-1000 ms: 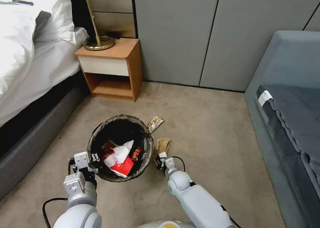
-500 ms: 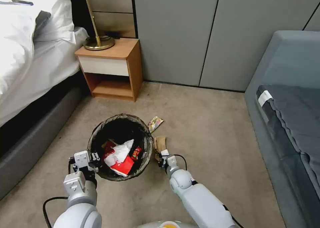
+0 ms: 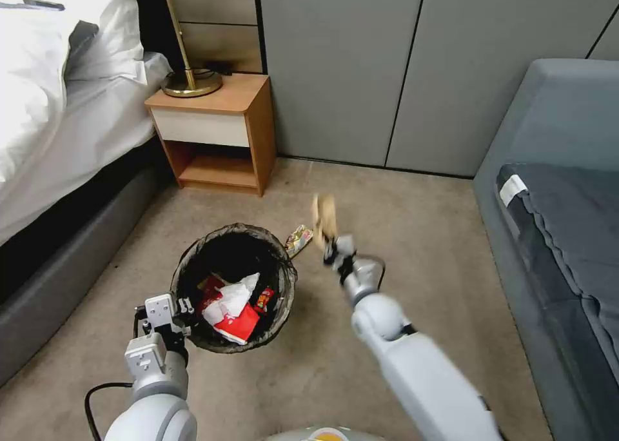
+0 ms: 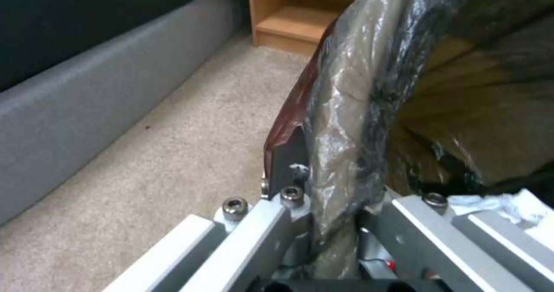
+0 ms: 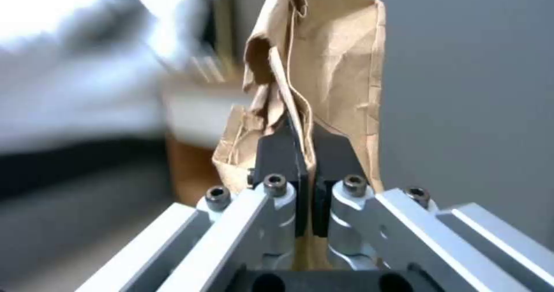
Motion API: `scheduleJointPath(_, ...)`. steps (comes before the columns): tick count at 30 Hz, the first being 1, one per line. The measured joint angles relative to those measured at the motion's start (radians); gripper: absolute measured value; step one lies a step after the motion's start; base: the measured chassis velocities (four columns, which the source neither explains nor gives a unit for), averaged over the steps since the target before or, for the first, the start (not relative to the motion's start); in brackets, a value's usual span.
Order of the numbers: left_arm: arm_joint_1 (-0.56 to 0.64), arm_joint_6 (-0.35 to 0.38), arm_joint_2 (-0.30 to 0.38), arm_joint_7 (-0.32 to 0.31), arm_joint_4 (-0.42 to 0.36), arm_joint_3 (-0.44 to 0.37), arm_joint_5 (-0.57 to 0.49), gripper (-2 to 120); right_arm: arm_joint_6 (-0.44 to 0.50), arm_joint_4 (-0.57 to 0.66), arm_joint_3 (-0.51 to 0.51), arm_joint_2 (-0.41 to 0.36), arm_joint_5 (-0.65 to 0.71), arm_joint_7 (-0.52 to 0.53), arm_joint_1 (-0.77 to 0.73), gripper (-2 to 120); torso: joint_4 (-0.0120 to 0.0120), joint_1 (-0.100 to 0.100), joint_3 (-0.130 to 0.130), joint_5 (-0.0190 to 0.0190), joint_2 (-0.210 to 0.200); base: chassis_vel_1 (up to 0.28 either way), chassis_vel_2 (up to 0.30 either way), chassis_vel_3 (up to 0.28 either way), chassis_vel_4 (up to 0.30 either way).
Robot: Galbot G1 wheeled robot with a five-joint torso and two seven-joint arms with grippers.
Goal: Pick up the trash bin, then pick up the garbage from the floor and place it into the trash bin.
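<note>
The trash bin [image 3: 233, 286] with its dark bag folded over the rim hangs just above the carpet, holding red-and-white cartons and crumpled white paper. My left gripper [image 3: 177, 312] is shut on its near rim; the left wrist view shows the bag-covered rim [image 4: 340, 123] pinched between the fingers. My right gripper [image 3: 330, 246] is raised to the right of the bin and is shut on a brown paper scrap [image 3: 324, 212], which stands up from the fingers [image 5: 277, 153] in the right wrist view as brown paper [image 5: 323, 67]. A colourful snack wrapper [image 3: 299, 238] lies on the floor beside the bin.
A wooden nightstand [image 3: 216, 131] with a brass lamp [image 3: 190, 80] stands behind the bin. The bed [image 3: 58, 106] runs along the left and a grey sofa [image 3: 554, 189] along the right. Grey wall panels [image 3: 387, 67] close off the back.
My right gripper has lifted the brown paper scrap off the carpet and swung up and away from me. The bin and left gripper stayed put.
</note>
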Motion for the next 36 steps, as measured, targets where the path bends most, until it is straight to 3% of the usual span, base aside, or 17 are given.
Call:
scheduleJointPath(2,0.0,0.0,0.0,0.0,0.0,0.001,0.0,0,0.016,0.035,0.0,-0.009,-0.002,-0.019,-0.004,0,0.0,0.0,0.0,0.0,0.0,0.0,0.0,0.0,0.0)
scheduleJointPath(5,0.0,0.0,0.003,0.0,0.001,0.002,-0.001,0,0.076,0.191,-0.008,-0.051,0.01,-0.127,-0.041,0,-0.0001,0.0,0.0,0.0002,0.0,0.0,0.0,0.0,0.0)
scheduleJointPath(11,0.0,0.0,0.004,0.0,0.002,0.006,0.0,0,0.105,0.313,-0.086,-0.097,-0.004,-0.21,-0.127,0,0.0001,0.0,0.0,0.0,0.0,0.0,0.0,0.0,0.0)
scheduleJointPath(19,-0.002,0.001,0.002,0.0,0.003,0.017,0.005,0,0.118,0.238,-0.214,-0.122,-0.088,-0.22,-0.195,0,0.0,0.0,0.0,0.0,0.0,0.0,0.0,0.0,0.0)
scheduleJointPath(36,-0.002,0.001,-0.002,0.0,-0.013,0.021,0.009,0,0.131,0.07,-0.244,-0.117,-0.118,-0.213,-0.225,0,0.0,0.0,0.0,0.0,0.0,0.0,0.0,0.0,0.0)
